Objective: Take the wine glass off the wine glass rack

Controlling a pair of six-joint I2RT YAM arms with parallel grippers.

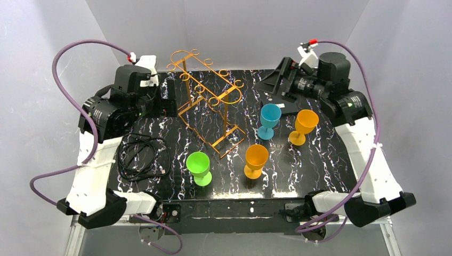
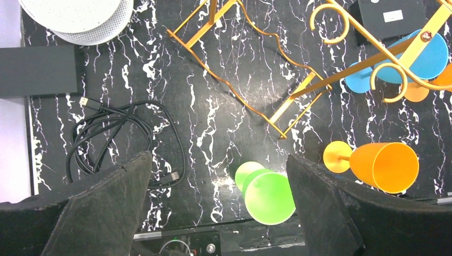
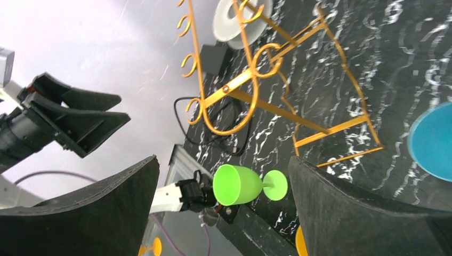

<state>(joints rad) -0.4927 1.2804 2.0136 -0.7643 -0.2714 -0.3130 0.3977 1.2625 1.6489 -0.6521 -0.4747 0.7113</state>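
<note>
On the black marbled table point(image 1: 330, 160), four wine glasses point(image 1: 199, 165) stood upright near the wine glass rack point(image 1: 213, 101), left gripper point(image 2: 217, 160) and right gripper point(image 3: 224, 160) both spread wide.

Bright even overhead light, faint soft shadows, slight sheen on the desk point(image 1: 330, 160), top view sharp, near fingers point(image 2: 106, 213) dark and blurred, right wrist backdrop overexposed.

The left arm point(image 1: 98, 154) and right arm point(image 1: 370, 154) pair white shelled links with black joint housings. A purple cable point(image 1: 90, 41) loops along each, tipped by a red-and-white connector point(image 1: 131, 56). The left gripper point(image 2: 218, 156) and right gripper point(image 3: 224, 157) carry broad matte-black wedge fingers point(image 2: 106, 208).
</note>
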